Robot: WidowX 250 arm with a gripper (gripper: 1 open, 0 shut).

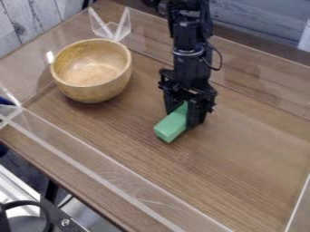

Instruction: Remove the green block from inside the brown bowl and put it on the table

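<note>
Where the frame begins at the lower left: a clear acrylic wall [72, 149], running diagonally along the table's near edge, with dark cable loops just outside it in the bottom left corner.

Past that wall: bare wood-grain table [242, 172], brown with darker streaks, filling the lower right.

At frame center: green block [171, 125], lying on the table, long axis slanting from lower left up to the right. Lower left end free and fully visible; upper right end tucked between the black fingers. Well apart from the bowl, out of it entirely.

Directly over that upper end: gripper [190, 113], pointing steeply down, jaws drawn narrow and clamped on the block's end. Black arm rising from it toward the top center of the frame, cables along its side.

At upper left: brown bowl [91, 70], upright on the table, pale grained inside showing, with nothing in it.

Beyond the bowl, at top left: clear acrylic corner piece [111, 25], standing up from the far wall.
</note>
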